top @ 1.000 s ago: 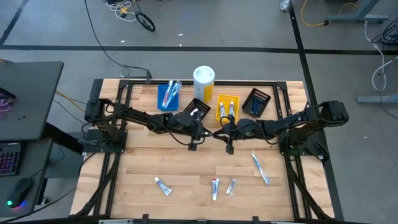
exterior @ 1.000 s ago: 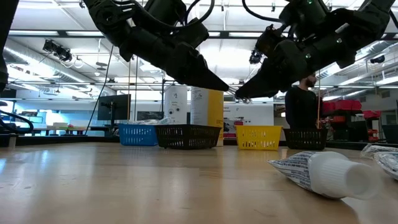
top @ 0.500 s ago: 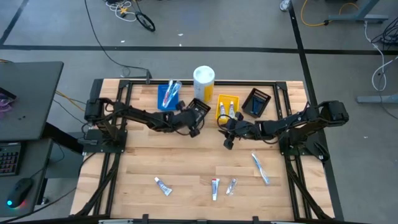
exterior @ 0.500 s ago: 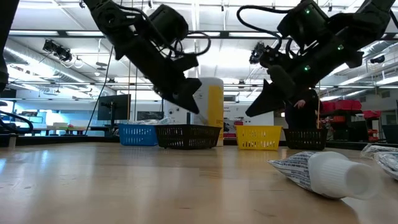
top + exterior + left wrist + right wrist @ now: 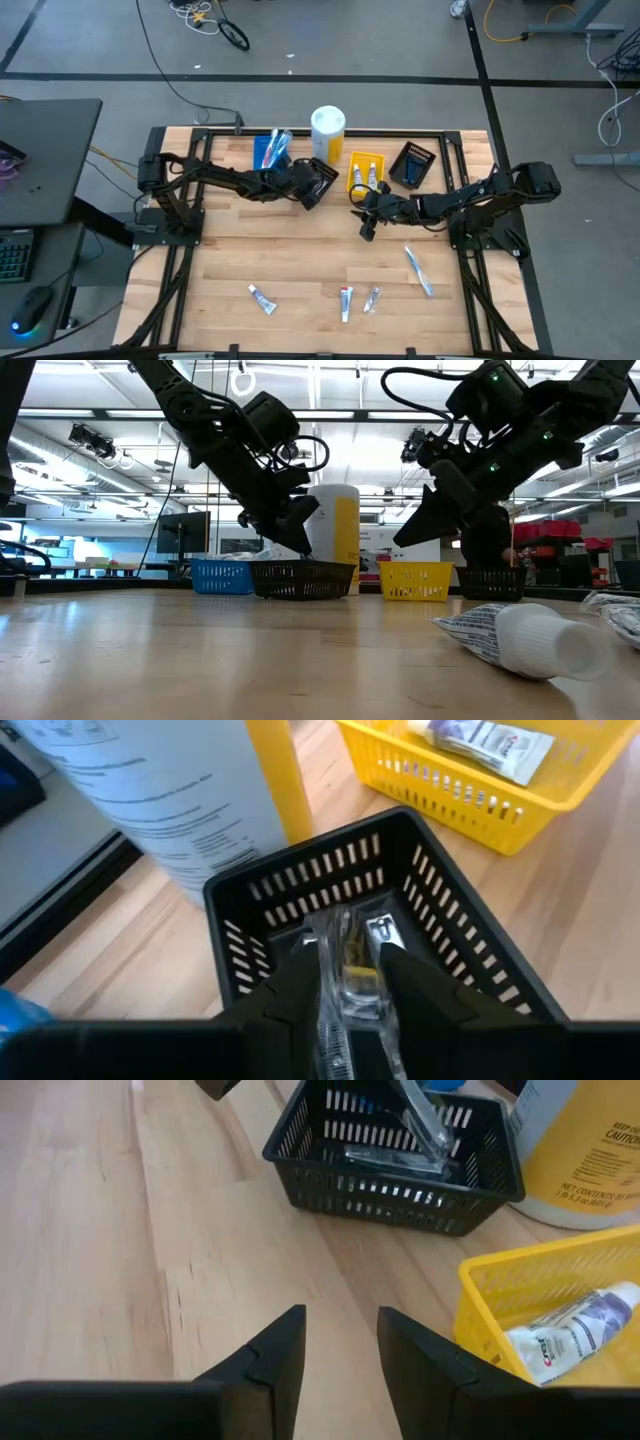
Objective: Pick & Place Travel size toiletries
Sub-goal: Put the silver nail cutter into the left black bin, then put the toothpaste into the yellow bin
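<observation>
My left gripper (image 5: 312,188) is over the black bin (image 5: 320,176) beside the tall white-and-yellow cylinder (image 5: 328,133). It is shut on a small toiletry in clear wrapping (image 5: 345,982). In the left wrist view its fingers (image 5: 424,1122) reach into that bin (image 5: 395,1185). My right gripper (image 5: 365,218) hangs open and empty above the table's middle, near the yellow bin (image 5: 366,176). Two small tubes (image 5: 262,298) (image 5: 345,302) (image 5: 373,298), a small clear-wrapped item and a pale-blue toothbrush (image 5: 418,270) lie flat near the near edge. My left gripper pinches the clear-wrapped toiletry (image 5: 347,960) between its two fingers (image 5: 300,965), coming from above and slanting toward the far edge. The item lies along the fingers and hangs inside the black bin's rim (image 5: 300,870). Whether its lower end touches the bin floor, I cannot tell.
Along the far edge stand a blue bin (image 5: 270,152) with toothbrushes, the cylinder, the yellow bin holding tubes (image 5: 565,1338), and a second black bin (image 5: 413,163). A large tube (image 5: 520,635) lies close to the low camera. Bare wood stretches between the bins and the loose items.
The two grippers stood tip to tip above the table's middle and have parted. My left gripper has swung toward the far edge and come down over the black bin. My right gripper has drawn back slightly toward the table's right and now keeps still.
</observation>
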Available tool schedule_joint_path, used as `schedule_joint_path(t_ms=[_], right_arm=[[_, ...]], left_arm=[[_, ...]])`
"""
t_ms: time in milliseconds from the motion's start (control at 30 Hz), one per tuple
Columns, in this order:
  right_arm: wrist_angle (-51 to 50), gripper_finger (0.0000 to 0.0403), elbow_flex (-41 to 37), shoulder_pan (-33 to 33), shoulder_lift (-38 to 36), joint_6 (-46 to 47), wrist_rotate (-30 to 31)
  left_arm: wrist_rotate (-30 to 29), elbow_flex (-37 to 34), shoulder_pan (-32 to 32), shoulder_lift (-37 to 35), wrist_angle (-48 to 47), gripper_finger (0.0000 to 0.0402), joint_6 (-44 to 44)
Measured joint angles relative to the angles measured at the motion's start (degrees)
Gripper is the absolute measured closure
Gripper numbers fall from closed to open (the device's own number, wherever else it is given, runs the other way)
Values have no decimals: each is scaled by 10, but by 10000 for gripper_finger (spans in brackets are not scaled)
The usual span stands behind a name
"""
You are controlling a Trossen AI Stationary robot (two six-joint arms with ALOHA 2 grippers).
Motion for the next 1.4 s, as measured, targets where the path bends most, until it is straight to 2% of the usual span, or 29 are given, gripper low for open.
schedule_joint_path(t_ms=[233,400,667,933,1400], right_arm=[[4,267,0,0,0,0,0],[4,267,0,0,0,0,0],[4,267,0,0,0,0,0],[5,267,0,0,0,0,0],[5,267,0,0,0,0,0]], left_arm=[[8,0,5,0,1,247,22],[7,0,1,-2,0,235,20],[8,0,-10,-22,60,247,32],[56,0,-26,-22,65,257,-37],[68,0,-123,-22,65,280,-99]])
